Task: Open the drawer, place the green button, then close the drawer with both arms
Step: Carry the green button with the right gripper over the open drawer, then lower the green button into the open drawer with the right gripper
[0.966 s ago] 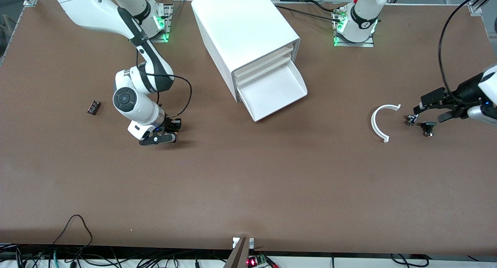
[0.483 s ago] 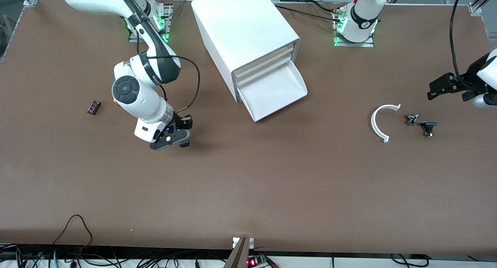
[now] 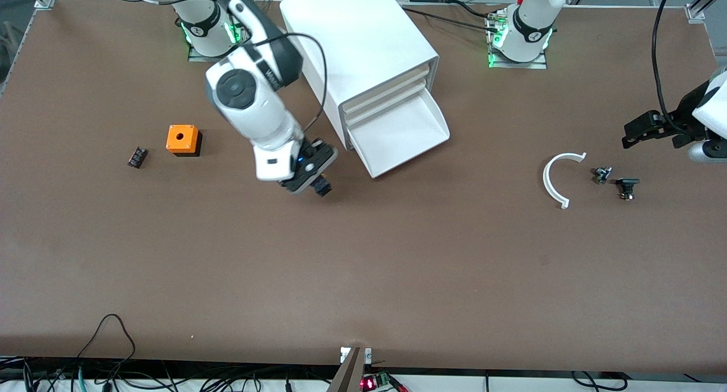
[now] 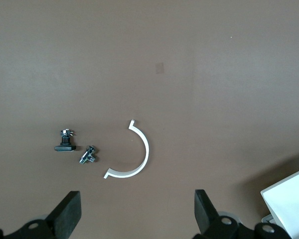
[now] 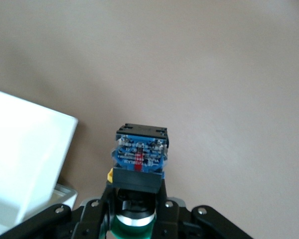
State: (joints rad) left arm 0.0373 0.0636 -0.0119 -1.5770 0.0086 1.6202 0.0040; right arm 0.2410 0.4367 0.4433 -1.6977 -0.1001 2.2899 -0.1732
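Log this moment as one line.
drawer: open, nothing in it | right gripper: shut on button, over table beside drawer | left gripper: open, waiting above white arc

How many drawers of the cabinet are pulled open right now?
1: the drawer at the bottom of the cabinet sticks out toward the front camera. The upper drawers sit flush.

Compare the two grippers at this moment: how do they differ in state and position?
The right gripper is shut on the button; the left gripper is open and holds nothing. The right gripper hangs over bare table beside the open drawer; the left gripper hangs over the table toward the left arm's end, near the white arc and two small black parts. Both are black two-finger grippers, up off the table.
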